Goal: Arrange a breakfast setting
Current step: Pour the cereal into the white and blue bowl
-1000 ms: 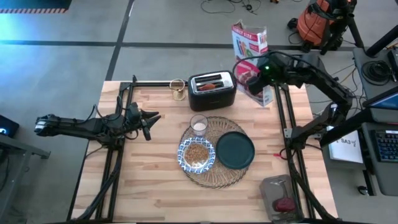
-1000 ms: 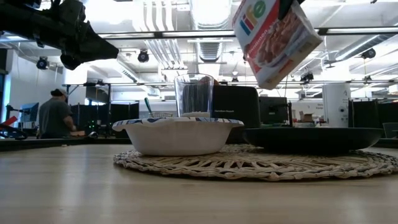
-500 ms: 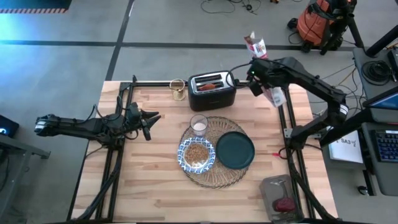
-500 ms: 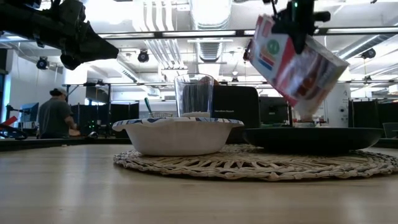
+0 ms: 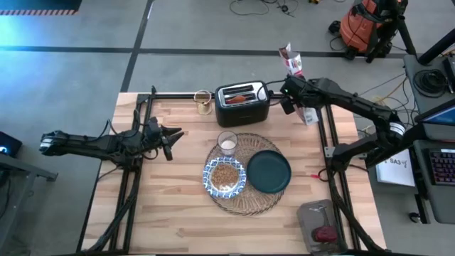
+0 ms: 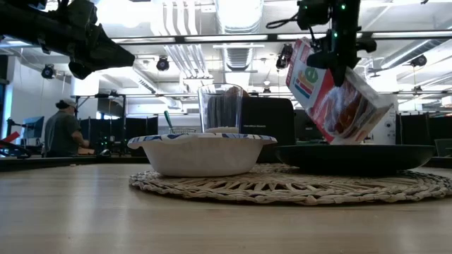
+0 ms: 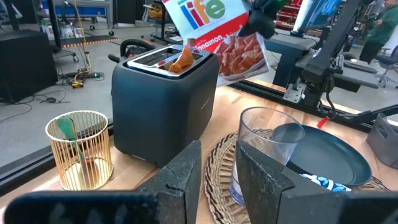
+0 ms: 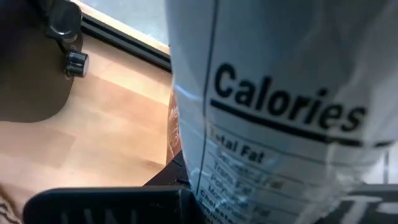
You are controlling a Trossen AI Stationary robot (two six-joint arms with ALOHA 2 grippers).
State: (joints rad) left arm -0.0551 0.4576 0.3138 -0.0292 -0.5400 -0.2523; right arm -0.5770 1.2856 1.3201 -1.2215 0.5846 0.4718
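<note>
A round straw placemat [image 5: 245, 203] lies mid-table. On it rest a dark teal plate [image 5: 269, 171], a blue-and-white bowl [image 5: 225, 177] filled with cereal, and a small clear glass [image 5: 227, 142]. A brown pastry [image 7: 181, 60] stands in the slot of a black toaster [image 5: 242, 102] behind the mat. My right gripper [image 5: 291, 96] is shut on a cereal box [image 6: 339, 92] at the table's far right, beside the toaster. My left gripper [image 5: 173, 136] is open and empty, above the table left of the glass. My right gripper pinches the cereal box between its two fingers around the box's middle, and the nutrition panel [image 8: 280, 112] faces the wrist camera. The fingers come from above. The box is tilted, its open top [image 5: 291, 53] toward the far edge. Its lower end shows just above the plate in the low view.
A gold wire cup [image 5: 203, 102] holding a utensil stands left of the toaster. A grey tray [image 5: 313, 213] with a red object sits at the near right corner. Black rails run along both table sides. Bare wood shows at the near left.
My right gripper has carried the cereal box toward the table's right edge and downward. It has turned the box about, so the box's broad front no longer faces up. The box stays tilted in the hold.
</note>
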